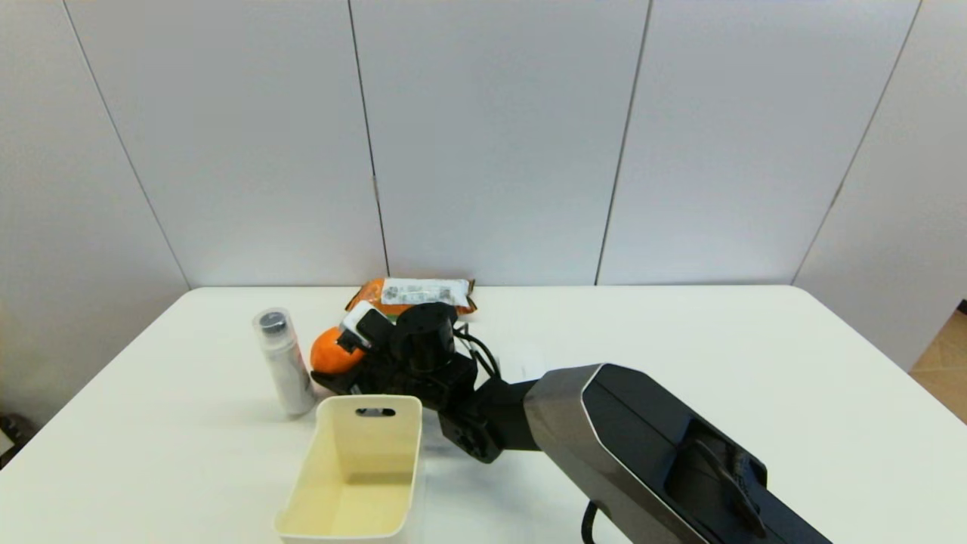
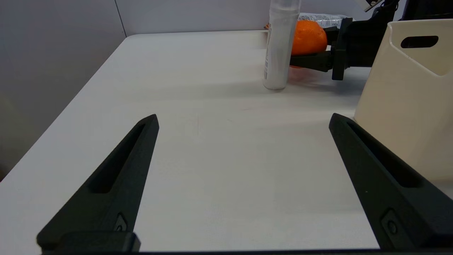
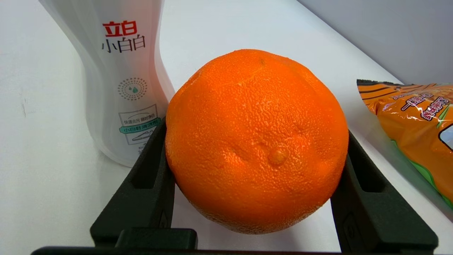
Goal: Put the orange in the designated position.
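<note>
Two black fingers of the right gripper bracket the orange: its jaws are closed against the fruit's opposite flanks, so you can treat the grasp step as made, and the carry to the designated position as done. Whether the fruit has left the worktop cannot be told; in the left wrist view it sits low, close to the surface. The next move calls for you to open the jaws with care and release the orange here, because the white bottle stands just beside one jaw and the orange snack packet lies near the other. The cream bin sits behind the jaws, on the wrist side, so keep the forearm clear of its rim as you retract. The designated position carries no visible mark; expect a bare patch of worktop. Note the materials: the orange is round, firm-looking and dimpled, which should give the flat jaw faces fair friction but only small contact areas. The bottle is tall, smooth, waisted plastic and would likely tip if nudged. The packet is crinkled glossy film. The left gripper hovers idle over bare worktop, its jaws spread wide and holding nothing.
</note>
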